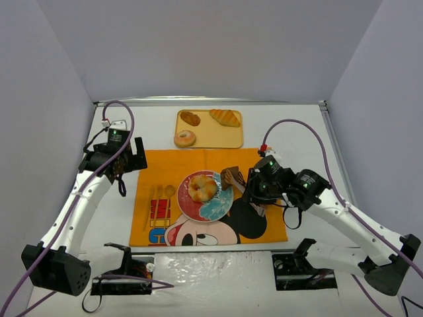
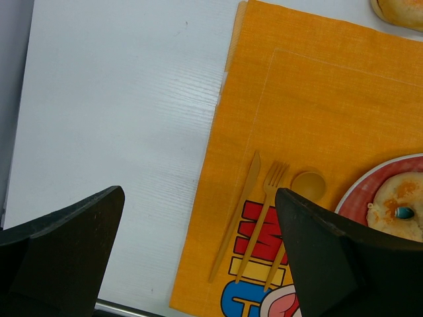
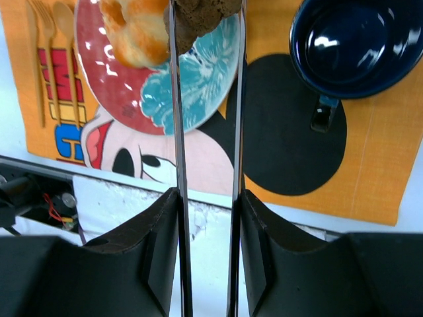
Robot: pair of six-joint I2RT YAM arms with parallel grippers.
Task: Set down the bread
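The right claw [image 3: 206,26] grips a dark brown bread piece [image 1: 230,176] over the red-and-blue plate [image 1: 218,209], not yet released; the left claw [image 2: 198,198] gapes idle.

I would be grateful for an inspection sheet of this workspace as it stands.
Surface: white table with an orange placemat.
Job's things: brown bread piece held over the plate edge; round bun on the plate; croissant, dark roll and doughnut on the far tray.
Clutter: knife, fork, spoon left of the plate; dark blue mug to its right.
Hands: right hand shut on the brown bread piece; left hand open, empty.
Cables: purple cables loop above both arms.
Surroundings: plain walls.
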